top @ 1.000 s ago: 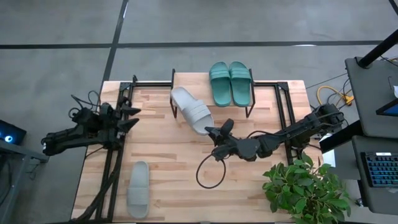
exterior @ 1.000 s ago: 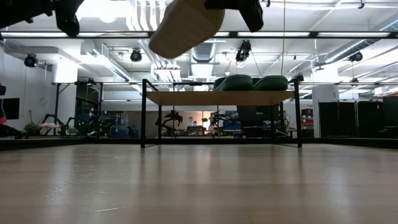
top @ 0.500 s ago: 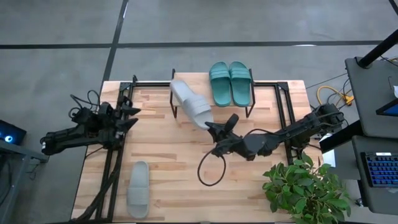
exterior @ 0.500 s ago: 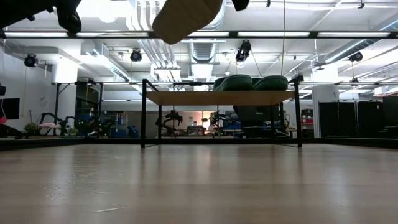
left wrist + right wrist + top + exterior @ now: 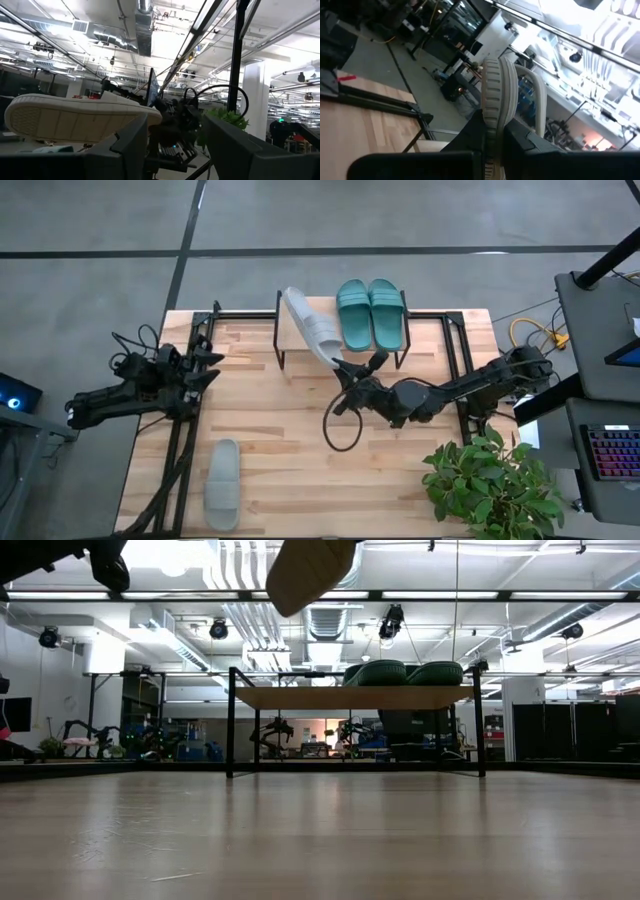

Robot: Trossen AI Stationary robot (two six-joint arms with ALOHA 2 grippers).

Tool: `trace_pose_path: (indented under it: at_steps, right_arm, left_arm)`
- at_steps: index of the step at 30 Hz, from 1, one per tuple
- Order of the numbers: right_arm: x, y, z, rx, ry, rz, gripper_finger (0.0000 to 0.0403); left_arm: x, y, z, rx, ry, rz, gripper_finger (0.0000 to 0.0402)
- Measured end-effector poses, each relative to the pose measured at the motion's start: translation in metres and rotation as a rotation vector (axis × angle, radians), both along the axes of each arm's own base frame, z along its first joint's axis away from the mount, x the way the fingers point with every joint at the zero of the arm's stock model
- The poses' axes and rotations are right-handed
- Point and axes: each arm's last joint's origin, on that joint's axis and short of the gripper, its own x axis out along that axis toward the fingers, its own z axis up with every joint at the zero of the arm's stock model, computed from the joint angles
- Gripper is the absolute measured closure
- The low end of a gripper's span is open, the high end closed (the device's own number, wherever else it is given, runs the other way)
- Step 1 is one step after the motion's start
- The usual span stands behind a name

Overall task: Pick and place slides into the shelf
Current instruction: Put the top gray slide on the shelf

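My right gripper (image 5: 341, 364) is shut on a light grey slide (image 5: 309, 327), held turned on its edge above the left part of the shelf (image 5: 291, 348). In the low view this slide (image 5: 305, 570) hangs high over the shelf (image 5: 355, 697). The teal-green pair (image 5: 371, 313) lies flat on the right part of the shelf's top. The other grey slide (image 5: 222, 483) rests sole down near the table's near left corner. My left gripper (image 5: 212, 368) waits open at the left side, touching nothing. My right gripper pinches the grey slide's sole at the end nearest the arm (image 5: 494, 131), one finger (image 5: 470, 137) on each flat face. It comes level from the table's right and near side. The slide is lifted clear, on edge, its strap (image 5: 536, 112) to one side.
A black cable loop (image 5: 340, 425) hangs from my right arm over the table's middle. Black frame rails (image 5: 180, 450) run along the left side and the far edge. A potted plant (image 5: 490, 485) stands at the near right corner.
My right gripper has moved toward the far edge and up, carrying the grey slide from in front of the shelf to above its left part. The slide has rolled from nearly flat onto its edge.
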Motion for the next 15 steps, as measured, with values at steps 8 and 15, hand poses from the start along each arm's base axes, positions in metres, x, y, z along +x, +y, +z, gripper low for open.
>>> trace_pose_path:
  at_steps: [8,15]
  right_arm:
    - [0.0009,-0.0074,0.0023,0.081,-0.086,-0.007,0.0380]
    - [-0.0003,-0.0090,0.0073,0.107,-0.156,-0.007,0.0380]
  left_arm:
    - [0.0002,0.0000,-0.0001,0.005,0.002,0.002,0.0226]
    - [0.0002,0.0000,-0.0001,0.006,0.002,0.003,0.0226]
